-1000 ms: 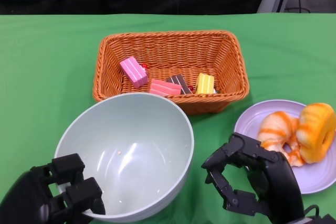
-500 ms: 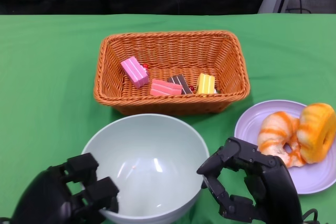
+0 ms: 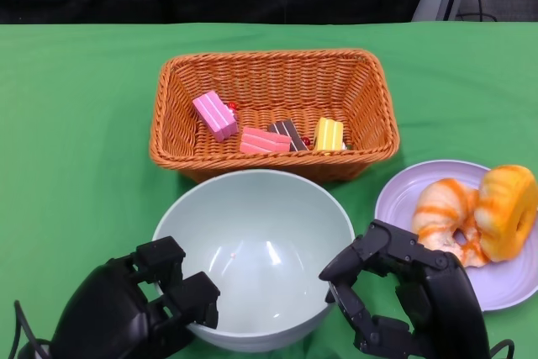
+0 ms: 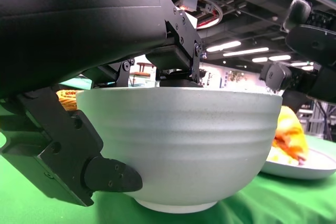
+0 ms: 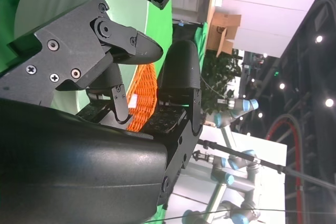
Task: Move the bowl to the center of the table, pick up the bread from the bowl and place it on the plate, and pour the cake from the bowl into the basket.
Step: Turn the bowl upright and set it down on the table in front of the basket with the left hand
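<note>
- Bowl [image 3: 256,254] empty, upright on the cloth, its near rim clamped between fingers of left hand [image 3: 134,313]: some over the rim, others on the outer wall.
- Probably stiff, smooth, a little slippery; best held at the rim.
- Right hand [image 3: 412,296] beside the bowl, fingers curled, apart, holding nothing.
- Cakes [image 3: 265,134] lying in basket [image 3: 370,94], breads [image 3: 479,212] on plate [image 3: 399,191].
</note>
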You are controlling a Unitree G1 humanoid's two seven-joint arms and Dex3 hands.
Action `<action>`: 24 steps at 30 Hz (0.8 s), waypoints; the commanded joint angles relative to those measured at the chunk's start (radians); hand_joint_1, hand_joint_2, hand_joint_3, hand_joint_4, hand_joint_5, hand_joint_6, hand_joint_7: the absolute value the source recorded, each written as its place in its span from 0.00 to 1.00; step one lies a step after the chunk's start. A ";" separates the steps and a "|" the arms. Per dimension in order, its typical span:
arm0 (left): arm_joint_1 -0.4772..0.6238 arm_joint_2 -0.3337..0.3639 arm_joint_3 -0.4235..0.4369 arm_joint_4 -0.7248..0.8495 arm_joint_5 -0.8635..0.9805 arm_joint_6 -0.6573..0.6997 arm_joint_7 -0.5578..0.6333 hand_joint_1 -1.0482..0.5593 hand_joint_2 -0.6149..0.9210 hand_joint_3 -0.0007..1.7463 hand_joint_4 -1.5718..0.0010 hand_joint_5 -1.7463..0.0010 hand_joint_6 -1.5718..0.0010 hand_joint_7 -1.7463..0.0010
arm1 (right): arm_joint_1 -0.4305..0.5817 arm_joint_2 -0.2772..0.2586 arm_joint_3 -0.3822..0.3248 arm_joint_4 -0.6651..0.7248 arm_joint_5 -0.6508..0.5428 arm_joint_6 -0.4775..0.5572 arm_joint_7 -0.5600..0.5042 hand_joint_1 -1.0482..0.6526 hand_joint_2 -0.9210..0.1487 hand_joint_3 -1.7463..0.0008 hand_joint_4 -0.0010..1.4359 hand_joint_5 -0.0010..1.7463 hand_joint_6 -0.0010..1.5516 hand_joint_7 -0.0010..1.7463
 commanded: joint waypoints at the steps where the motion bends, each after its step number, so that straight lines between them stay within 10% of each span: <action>1: -0.025 0.005 -0.027 0.037 0.027 0.043 0.012 0.62 0.86 0.13 0.59 0.00 0.58 0.09 | 0.010 -0.019 -0.005 -0.025 0.018 0.010 0.005 0.50 0.39 0.44 0.55 0.80 0.50 0.68; 9: -0.054 -0.011 -0.081 0.111 0.034 0.112 0.009 0.59 0.90 0.04 0.61 0.00 0.53 0.21 | 0.024 -0.016 -0.003 -0.030 0.032 0.002 0.001 0.51 0.42 0.42 0.56 0.80 0.51 0.68; 15: -0.067 -0.019 -0.124 0.173 0.032 0.139 0.004 0.56 0.91 0.00 0.61 0.05 0.40 0.51 | 0.038 -0.021 -0.002 -0.044 0.036 0.013 0.005 0.51 0.42 0.42 0.56 0.81 0.51 0.69; 20: -0.064 -0.033 -0.134 0.195 0.020 0.184 0.006 0.56 0.92 0.00 0.61 0.04 0.44 0.45 | 0.036 -0.022 -0.004 -0.037 0.035 0.003 0.004 0.52 0.43 0.41 0.57 0.81 0.51 0.68; 24: -0.059 -0.025 -0.134 0.180 -0.008 0.199 -0.061 0.53 0.92 0.00 0.55 0.25 0.35 0.73 | 0.034 -0.026 -0.005 -0.032 0.039 0.006 0.009 0.51 0.43 0.41 0.57 0.80 0.51 0.68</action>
